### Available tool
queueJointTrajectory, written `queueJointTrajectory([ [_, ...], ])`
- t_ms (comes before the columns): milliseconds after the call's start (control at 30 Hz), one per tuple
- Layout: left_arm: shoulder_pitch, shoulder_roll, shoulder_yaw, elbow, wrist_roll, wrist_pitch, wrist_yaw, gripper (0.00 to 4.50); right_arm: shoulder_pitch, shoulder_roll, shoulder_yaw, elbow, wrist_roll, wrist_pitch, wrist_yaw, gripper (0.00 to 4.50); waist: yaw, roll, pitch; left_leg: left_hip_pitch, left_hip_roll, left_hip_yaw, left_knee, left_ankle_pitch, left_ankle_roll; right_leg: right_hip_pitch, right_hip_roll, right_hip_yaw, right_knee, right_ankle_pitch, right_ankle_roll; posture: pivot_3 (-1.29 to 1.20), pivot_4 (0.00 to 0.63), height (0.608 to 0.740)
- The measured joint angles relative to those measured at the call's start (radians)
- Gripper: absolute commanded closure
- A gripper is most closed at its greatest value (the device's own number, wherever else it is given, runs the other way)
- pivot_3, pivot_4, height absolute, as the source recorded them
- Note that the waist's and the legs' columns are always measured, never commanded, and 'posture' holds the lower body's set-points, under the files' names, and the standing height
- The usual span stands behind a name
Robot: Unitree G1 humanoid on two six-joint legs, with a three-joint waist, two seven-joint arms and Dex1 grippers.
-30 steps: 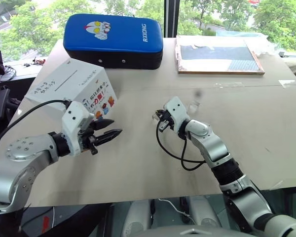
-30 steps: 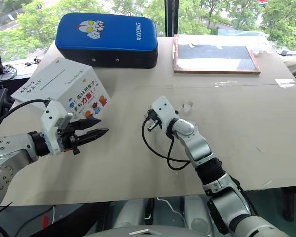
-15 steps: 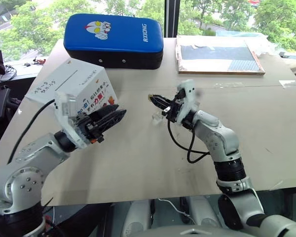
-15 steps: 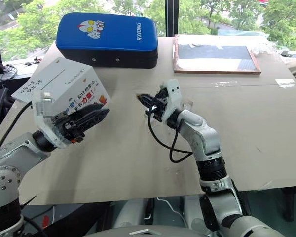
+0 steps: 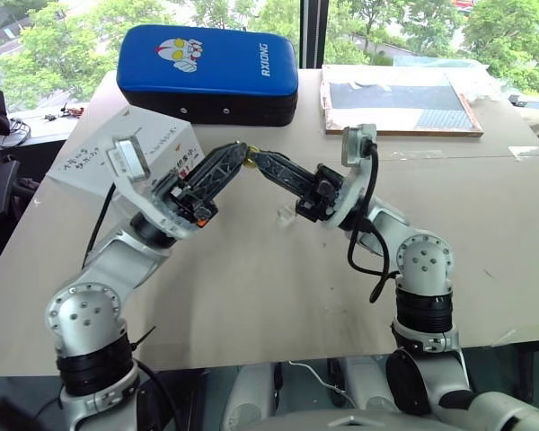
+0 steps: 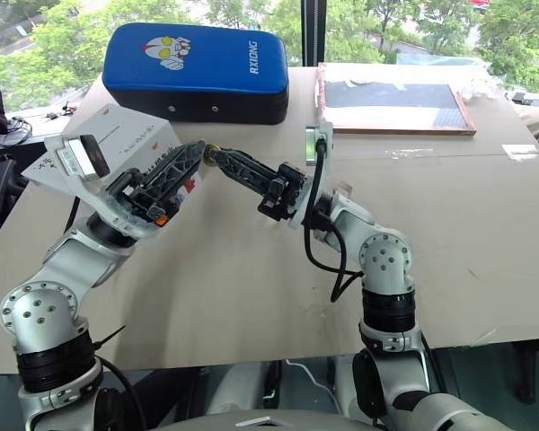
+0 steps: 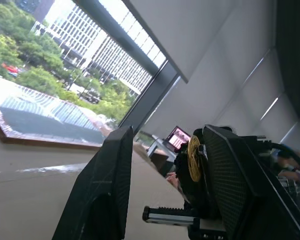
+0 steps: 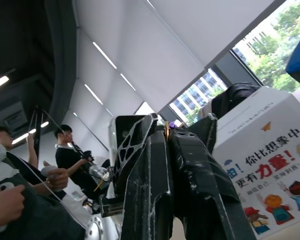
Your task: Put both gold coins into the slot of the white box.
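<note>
Behind the beige table (image 5: pixel 485 224), leafy windows (image 5: pixel 63 45).

Right gripper (image 8: pixel 166 142) with its two black fingers pressed together on the thin edge of a gold coin (image 8: pixel 166 131). The left gripper's black fingers (image 8: pixel 132 145) lie just beside them. Beyond stands the white box (image 8: pixel 262 165), bearing red lettering and cartoon figures. Two people (image 8: pixel 65 160) appear in the background.

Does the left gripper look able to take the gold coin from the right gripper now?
Probably yes: the left gripper has its jaws open around the tip of the right gripper, which is shut on the gold coin; nothing lies between.
</note>
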Motion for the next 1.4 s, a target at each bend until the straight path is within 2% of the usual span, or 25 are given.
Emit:
queueJointTrajectory([
  [100,0.000,-0.003,-0.001,0.000,-0.042,-0.020,0.000,2.25,0.000,-0.003,0.002,-0.004,0.022,0.000,-0.019,4.43,0.000,0.000,0.000,0.000,0.000,0.000,0.000,0.000,0.000,0.000,0.001,0.000,0.000,0.000,0.000,0.00,0.150,0.740],
  [133,0.000,-0.002,-0.001,0.000,-0.051,-0.023,-0.001,2.78,0.000,-0.005,0.003,-0.004,0.031,-0.001,-0.024,4.50,0.001,0.000,0.000,0.000,0.000,0.000,0.000,0.000,0.000,0.000,0.001,0.001,0.000,0.000,0.000,0.00,0.150,0.740],
  [167,0.003,0.003,-0.002,0.000,-0.056,-0.023,-0.006,3.04,0.000,-0.008,0.005,-0.004,0.039,-0.001,-0.030,4.50,0.000,0.000,0.000,0.000,0.000,0.000,0.000,0.000,0.000,0.000,0.001,0.001,0.000,0.000,0.000,0.00,0.150,0.740],
  [267,0.012,0.016,-0.007,-0.001,-0.072,-0.023,-0.024,4.49,0.000,-0.014,0.007,-0.005,0.052,-0.002,-0.041,4.50,0.000,0.000,0.000,0.000,0.000,0.001,0.000,0.000,0.000,0.000,0.001,0.001,-0.001,0.000,0.000,0.00,0.150,0.740],
  [767,0.040,0.042,-0.040,0.000,-0.103,-0.041,-0.043,4.49,0.000,-0.043,0.019,-0.007,0.083,-0.005,-0.054,4.50,0.000,0.000,0.000,0.000,0.000,0.001,0.000,0.000,0.000,0.000,0.002,0.001,-0.001,0.000,0.000,0.00,0.150,0.740],
  [1167,0.038,0.055,-0.072,0.001,-0.260,-0.039,0.016,4.49,0.002,-0.051,0.019,-0.015,0.131,-0.012,-0.031,4.50,0.000,0.000,0.000,0.000,0.000,0.000,0.000,0.000,0.000,0.000,0.002,0.001,-0.001,0.000,0.000,0.00,0.150,0.740],
  [1400,0.038,0.072,-0.087,0.001,-0.302,-0.039,0.028,4.49,0.006,-0.054,0.019,-0.015,0.161,-0.005,-0.030,4.50,0.001,0.000,0.000,0.000,0.000,0.001,0.000,0.000,0.000,0.000,0.002,0.001,-0.001,0.000,0.000,0.00,0.150,0.740],
])
